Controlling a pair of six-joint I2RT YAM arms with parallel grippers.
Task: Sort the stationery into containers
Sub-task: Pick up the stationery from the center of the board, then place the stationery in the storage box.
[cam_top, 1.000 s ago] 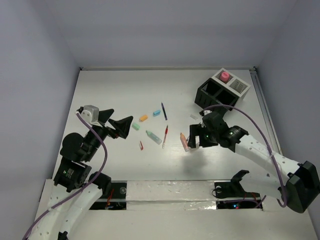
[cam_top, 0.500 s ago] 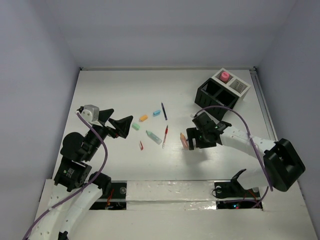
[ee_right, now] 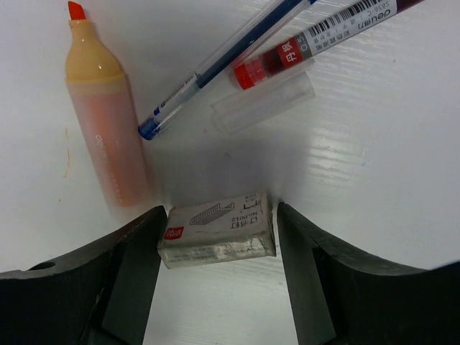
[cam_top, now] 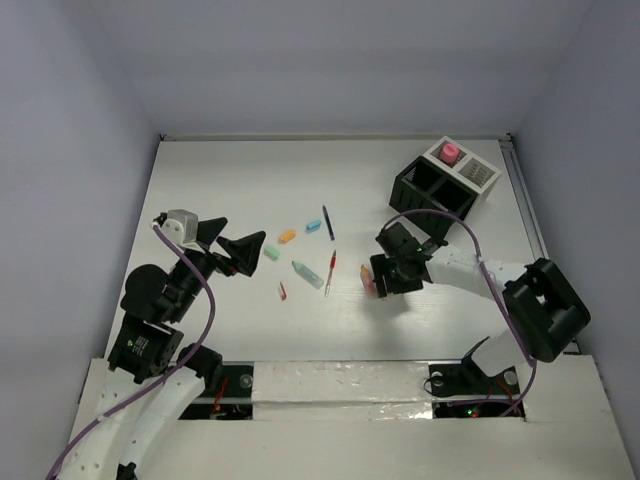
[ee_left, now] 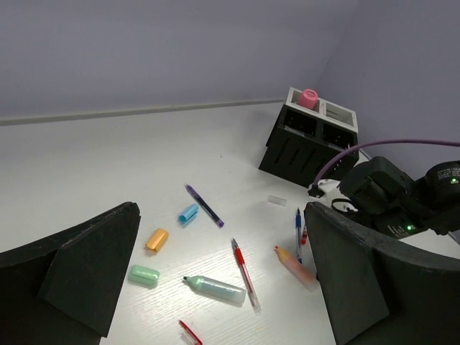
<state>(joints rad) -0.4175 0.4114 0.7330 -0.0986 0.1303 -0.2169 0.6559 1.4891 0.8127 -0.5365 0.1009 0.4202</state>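
The left gripper (cam_top: 232,243) hangs where it was a second ago, released and wide apart, nothing between its fingers (ee_left: 93,266). On the table (cam_top: 230,180) ahead of it the loose pieces have not shifted: a green cap (cam_top: 271,254), an orange cap (cam_top: 287,236) and a teal cap (cam_top: 313,226) in a rising row, a small red piece (cam_top: 282,291) nearer the bases, a teal marker (cam_top: 307,273), a dark pen (cam_top: 327,222) and a red pen (cam_top: 330,272).

Right of these lies the peach marker (cam_top: 368,282), also unmoved, with the right gripper (cam_top: 385,277) low over the table just beside it. The right arm (cam_top: 540,310) has folded since a second ago: its elbow has swung in from the near right edge towards the middle, while the gripper itself has come down to the table, edging only slightly left.

In the right wrist view a small white box (ee_right: 218,230) lies flat on the table between the fingers (ee_right: 122,287), which meet its two ends. Whether they press it I cannot tell. Past it lie the peach marker, a blue pen (ee_right: 223,65), a clear cap (ee_right: 262,104) and a second red pen (ee_right: 316,32).

Far right stands the organizer (cam_top: 425,190), with a bottle (cam_top: 451,153) in its white part, unchanged.
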